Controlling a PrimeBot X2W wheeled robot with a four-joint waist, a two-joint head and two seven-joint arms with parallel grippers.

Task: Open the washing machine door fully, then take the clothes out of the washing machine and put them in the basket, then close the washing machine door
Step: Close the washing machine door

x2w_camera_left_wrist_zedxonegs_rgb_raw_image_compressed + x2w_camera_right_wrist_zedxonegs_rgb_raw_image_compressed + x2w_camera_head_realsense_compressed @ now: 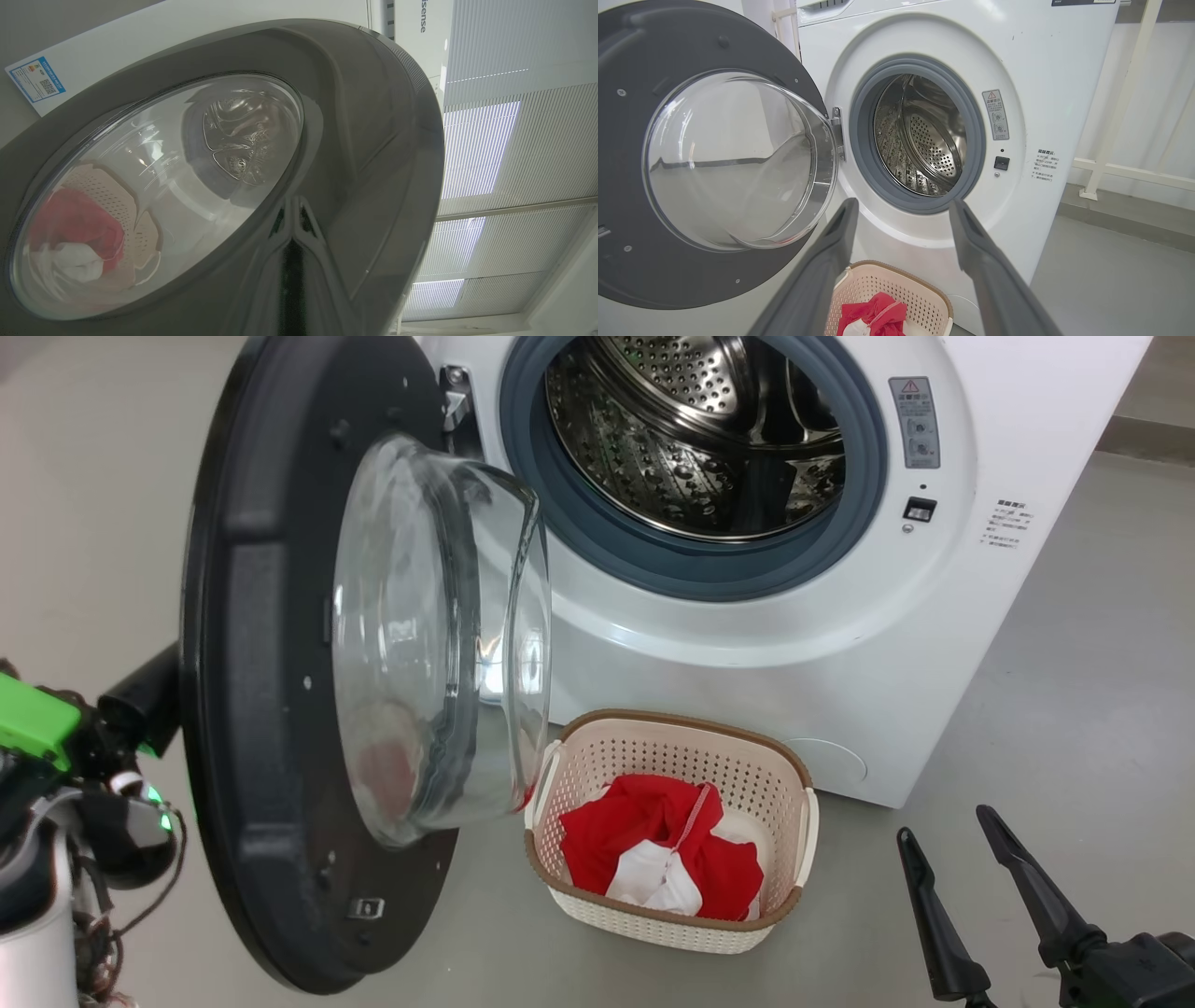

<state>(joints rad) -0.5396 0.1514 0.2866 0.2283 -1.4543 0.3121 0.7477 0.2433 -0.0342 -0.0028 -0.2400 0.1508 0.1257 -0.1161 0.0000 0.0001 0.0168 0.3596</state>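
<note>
The door [261, 663] stands open beside the washing machine [980, 616], the clothes [653, 840] lie in the basket [672, 737] at its foot, the right gripper [945, 823] has its fingers apart, and the left gripper [292, 233], close against the door, has its fingers together.

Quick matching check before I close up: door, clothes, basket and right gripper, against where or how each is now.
1 washing machine door
2 clothes
3 basket
4 right gripper

A on the floor before the washing machine
B swung open
C fingers apart, holding nothing
D lying in the basket

Pairs: 1-B, 2-D, 3-A, 4-C
</note>
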